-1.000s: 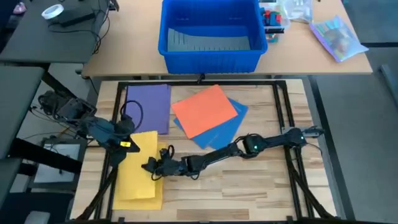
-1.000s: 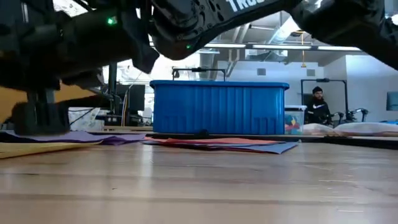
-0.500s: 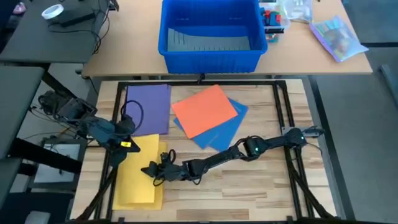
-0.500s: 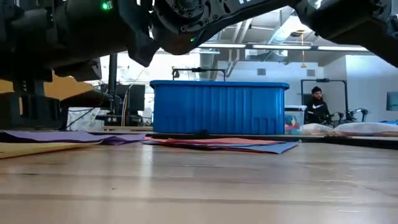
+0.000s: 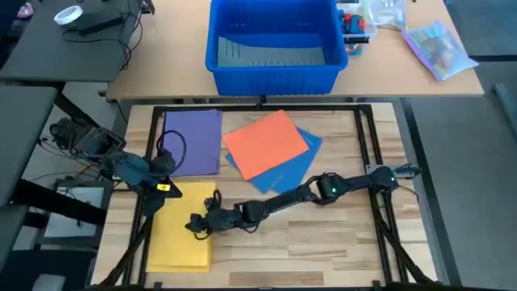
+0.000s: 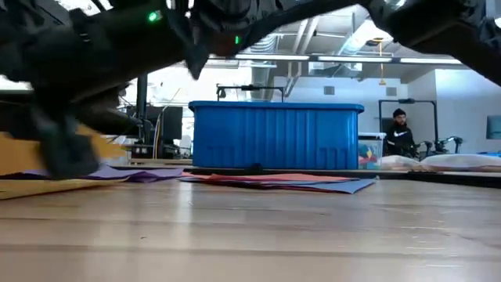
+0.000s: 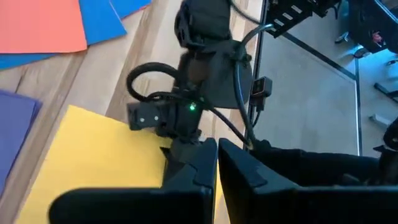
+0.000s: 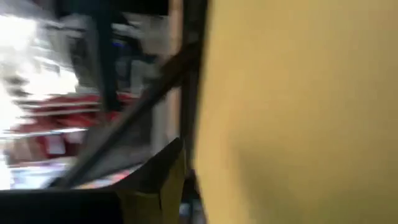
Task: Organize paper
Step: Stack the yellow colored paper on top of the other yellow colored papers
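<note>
The yellow paper (image 5: pixel 179 234) lies at the table's near left. Behind it lies the purple paper (image 5: pixel 194 139). In the middle, the orange paper (image 5: pixel 265 144) rests on the blue paper (image 5: pixel 297 166). My right arm reaches across the table, with its gripper (image 5: pixel 196 224) shut on the yellow sheet near its right edge. My left gripper (image 5: pixel 167 186) is shut over the yellow sheet's far left corner, fingers (image 7: pixel 205 180) pointing toward the right gripper (image 7: pixel 177 140). My right gripper has the yellow paper near the middle of its right long edge (image 7: pixel 155 149), coming slanting down from the table's right. Blur hides the pinch itself. Part of the sheet (image 6: pixel 16 153) stands raised beside the gripper; the rest lies flat. My left gripper: whether it touches the sheet, I cannot tell.
A big blue bin (image 5: pixel 273 44) stands on the far table, with a clear bag (image 5: pixel 436 44) to its right and a tape roll (image 5: pixel 69 14) far left. Black frame rails (image 5: pixel 365 137) border the wooden top. A person (image 6: pixel 399 131) sits in the room behind.
My right gripper has gone a little toward the table's near edge, and the yellow paper has slid that way with it, its far edge now farther from the purple sheet. In the low view the gripper has dropped lower against the raised yellow sheet.
</note>
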Controlling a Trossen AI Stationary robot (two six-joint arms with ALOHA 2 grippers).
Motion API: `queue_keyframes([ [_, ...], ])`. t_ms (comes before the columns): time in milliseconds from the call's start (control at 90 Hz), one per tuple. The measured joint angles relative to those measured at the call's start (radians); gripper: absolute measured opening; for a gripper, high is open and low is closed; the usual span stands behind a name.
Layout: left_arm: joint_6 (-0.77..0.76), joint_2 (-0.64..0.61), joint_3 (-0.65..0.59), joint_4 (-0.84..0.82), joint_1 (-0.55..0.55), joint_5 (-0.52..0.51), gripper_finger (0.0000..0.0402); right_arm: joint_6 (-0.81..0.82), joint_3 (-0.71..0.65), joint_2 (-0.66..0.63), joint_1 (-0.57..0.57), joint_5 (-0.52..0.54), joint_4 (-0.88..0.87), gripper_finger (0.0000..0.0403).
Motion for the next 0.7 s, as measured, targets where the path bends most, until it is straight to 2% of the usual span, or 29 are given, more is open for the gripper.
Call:
queue_keyframes([
  [122,0.000,0.000,0.000,0.000,0.000,0.000,0.0000,-0.044,0.003,-0.034,-0.004,-0.007,-0.113,0.0122],
  [344,0.006,0.000,0.000,0.000,0.000,0.000,0.0000,-0.015,0.000,-0.030,-0.007,-0.011,0.009,0.0107],
  [522,0.004,0.000,0.000,0.000,0.000,0.000,0.0000,0.041,-0.001,-0.029,0.006,-0.041,-0.040,0.0107],
  [633,0.003,0.000,0.000,0.000,0.000,0.000,0.0000,-0.007,-0.001,-0.028,0.010,-0.021,-0.027,0.0107],
  [700,0.003,0.000,0.000,0.000,0.000,0.000,0.0000,0.030,-0.002,-0.031,0.002,-0.055,-0.039,0.0107],
])
